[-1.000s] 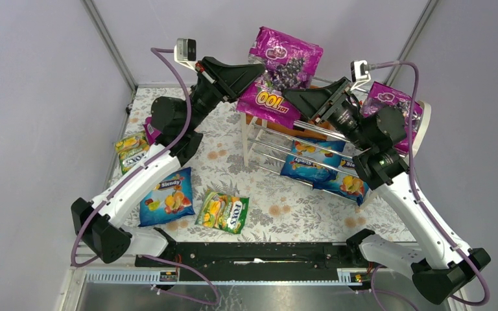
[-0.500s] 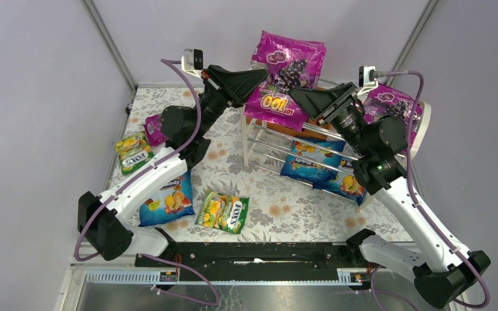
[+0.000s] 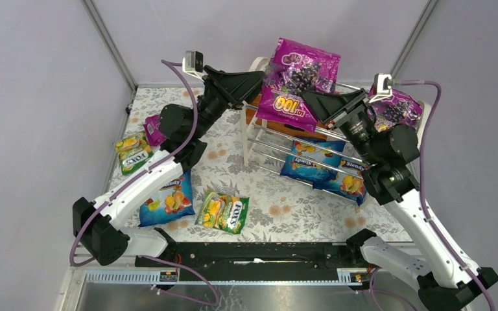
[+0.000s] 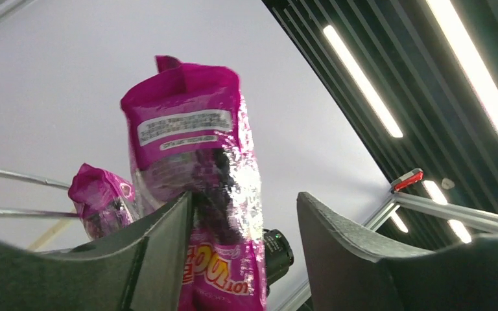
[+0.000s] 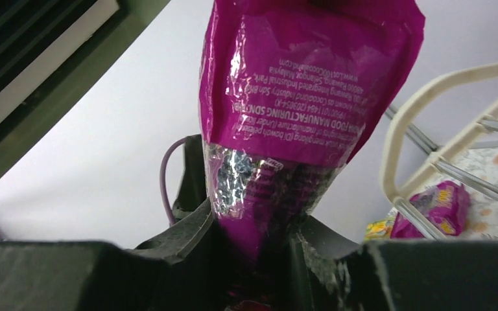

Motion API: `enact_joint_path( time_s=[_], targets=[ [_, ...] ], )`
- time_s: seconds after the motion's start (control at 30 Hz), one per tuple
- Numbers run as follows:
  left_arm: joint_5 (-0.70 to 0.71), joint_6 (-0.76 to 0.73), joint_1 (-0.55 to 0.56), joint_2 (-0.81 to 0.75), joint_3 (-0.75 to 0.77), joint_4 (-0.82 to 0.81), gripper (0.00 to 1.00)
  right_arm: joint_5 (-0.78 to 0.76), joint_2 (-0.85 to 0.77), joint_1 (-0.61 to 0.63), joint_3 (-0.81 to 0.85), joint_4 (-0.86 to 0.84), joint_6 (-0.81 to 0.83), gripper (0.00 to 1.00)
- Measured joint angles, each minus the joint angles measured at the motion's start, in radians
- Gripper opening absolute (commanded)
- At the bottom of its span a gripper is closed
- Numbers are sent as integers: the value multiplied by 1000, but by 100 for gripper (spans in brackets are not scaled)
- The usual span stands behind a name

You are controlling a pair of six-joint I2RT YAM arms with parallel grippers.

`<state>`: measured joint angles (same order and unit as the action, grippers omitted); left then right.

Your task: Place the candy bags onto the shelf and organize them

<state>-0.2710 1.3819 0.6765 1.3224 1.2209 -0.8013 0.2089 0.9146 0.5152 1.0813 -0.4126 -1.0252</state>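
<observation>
We find the left gripper (image 3: 254, 79) released, jaws spread, just beside the left edge of the magenta grape bag (image 3: 299, 78). The bag is held raised over the shelf (image 3: 245, 136), toward the far edge of the counter (image 3: 279, 208). The right gripper (image 3: 316, 103) is clenched on its lower right part. We judge the pack light, soft, glossy and slip-prone. It is best taken at a flat sealed edge, not the filled belly.

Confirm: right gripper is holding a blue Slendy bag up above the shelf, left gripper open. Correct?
Wrong on the bag: the right gripper is shut on a magenta grape "100" bag, not a blue Slendy one, as the right wrist view shows. It is held above the shelf, and the left gripper is open.
</observation>
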Motion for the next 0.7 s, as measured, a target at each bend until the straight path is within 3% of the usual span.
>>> enact_joint_path(
  time_s=[0.1,0.27,0.47,0.7],
  targets=[
    [6,-44,1,-29,0,78,82,-45,-35,0,2,91,14,28],
    [36,-167,0,-95,11,306,96,-111,-47,1,37,251,40,28],
    [122,-401,0,-176,89,617,99,-222,-39,1,163,560,132,28],
    [240,-631,-2,-340,95,793,99,-329,46,1,402,829,263,28]
  ],
)
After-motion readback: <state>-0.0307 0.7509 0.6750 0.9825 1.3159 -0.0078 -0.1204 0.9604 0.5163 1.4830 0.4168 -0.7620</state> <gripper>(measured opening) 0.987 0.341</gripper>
